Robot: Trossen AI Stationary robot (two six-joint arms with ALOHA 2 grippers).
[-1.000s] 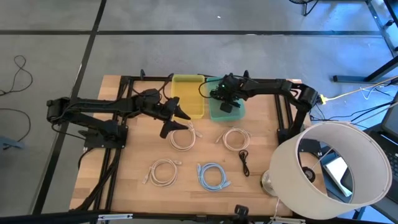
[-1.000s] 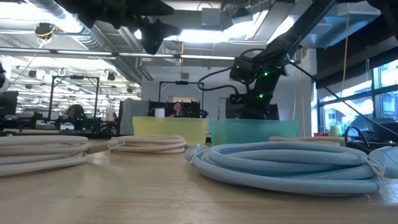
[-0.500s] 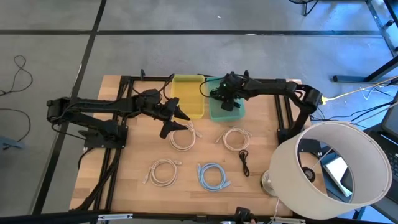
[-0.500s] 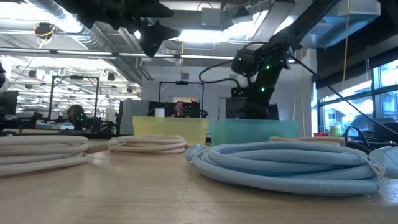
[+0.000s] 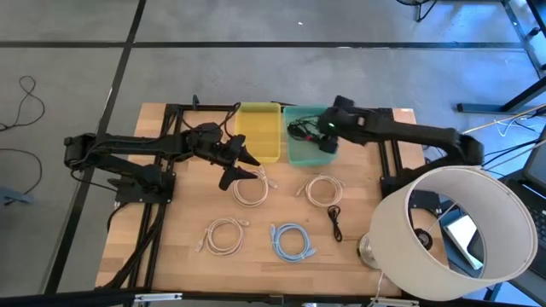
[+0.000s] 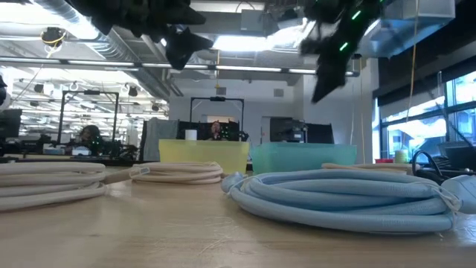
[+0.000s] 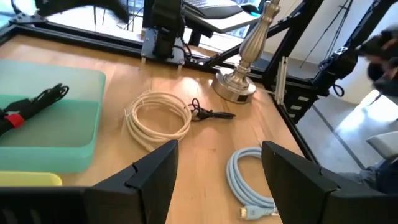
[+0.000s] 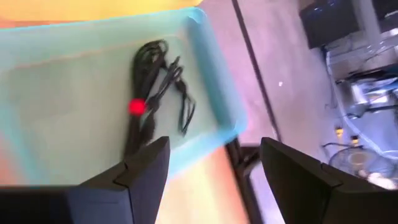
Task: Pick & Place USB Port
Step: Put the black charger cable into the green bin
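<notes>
A black cable (image 8: 152,93) bound with a red tie lies on the floor of the teal bin (image 5: 294,156), at the table's far middle; the left wrist view also shows the cable (image 7: 31,102). My right gripper (image 8: 214,155) hangs open above the bin's right part (image 5: 328,139), clear of the cable. Left of it, my left gripper (image 5: 239,166) hovers open above a cream cable coil (image 5: 250,189), next to the yellow bin (image 5: 258,132), with nothing between its fingers (image 7: 221,155). A second small black cable (image 5: 335,223) lies on the wood toward the near right.
Two more cream coils (image 5: 322,189) (image 5: 223,234) and a light blue coil (image 5: 293,241) lie on the table. A lamp with a wide white shade (image 5: 456,234) stands at the near right corner. Black frame rails (image 5: 388,166) run along both sides.
My right gripper has risen from low over the teal bin and drawn back toward the table's right edge, leaving the black cable lying in the bin. The left arm has kept still.
</notes>
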